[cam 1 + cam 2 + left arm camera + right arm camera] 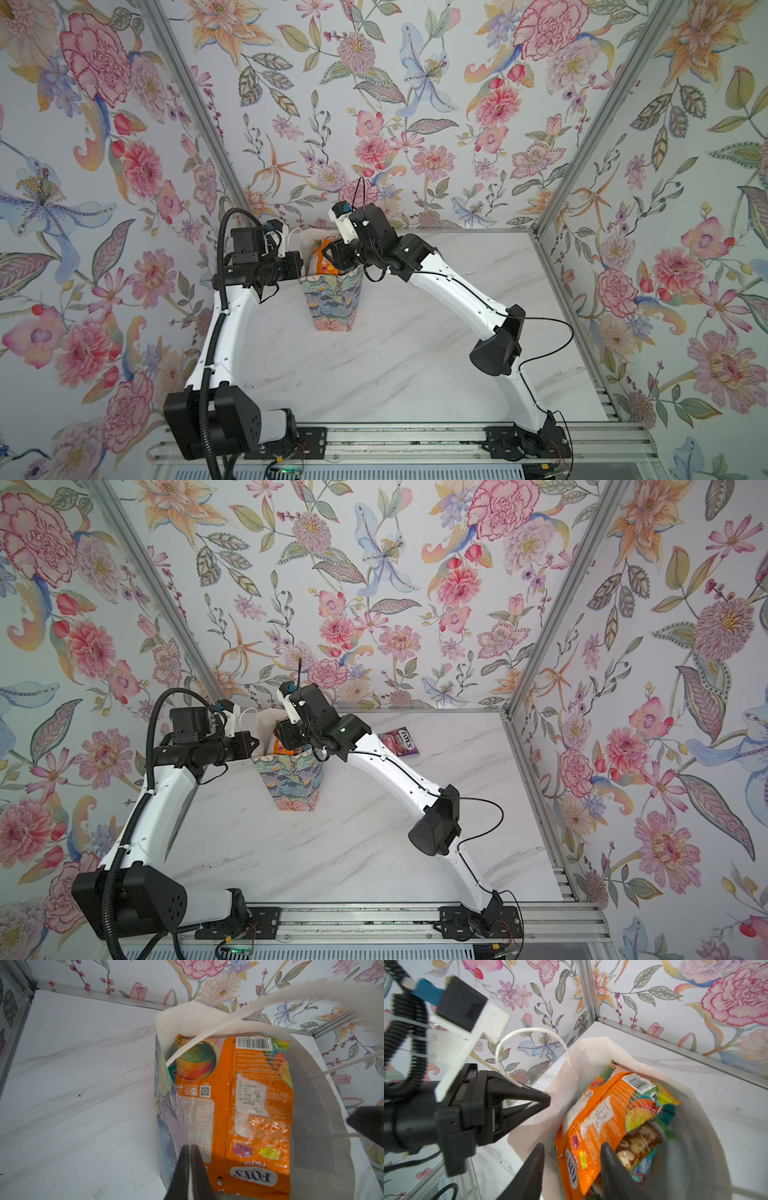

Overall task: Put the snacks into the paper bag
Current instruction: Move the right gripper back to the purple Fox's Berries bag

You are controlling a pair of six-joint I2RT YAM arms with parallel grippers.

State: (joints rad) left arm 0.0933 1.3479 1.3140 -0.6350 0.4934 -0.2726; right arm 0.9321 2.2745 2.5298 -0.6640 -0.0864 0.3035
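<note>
The bag (pixel 332 299) (pixel 291 781) stands upright on the table (pixel 415 357), toward the back wall and left of the middle, with its mouth open. Both arms reach in over it from either side.

The left claw (pixel 190 1147) (pixel 548 1099) is pinched together on the rim of the bag's near wall. In the left wrist view its two fingers meet with the patterned wall running up to them. In the right wrist view its tip sits against the white inner wall just below a cord handle (pixel 529 1031).

The right claw (pixel 572 1145) hangs in the bag's mouth with its fingers apart. The lower end of the orange packet (pixel 602 1118) (pixel 249 1115) lies between them. One finger touches or overlaps the packet's edge, while a strip of white bag shows between the packet and the other finger, so the claw is not clamped on it.

The orange packet stands inside the bag, printed back up, and its top shows above the rim in both top views (pixel 323 258) (pixel 283 746). Beside it in the bag sit a brown packet (pixel 639 1142), a teal packet (pixel 669 1111) and a blue packet (pixel 642 1169).

In a top view a purple packet (pixel 399 739) lies flat on the table, well apart from the bag and just behind the right arm
</note>
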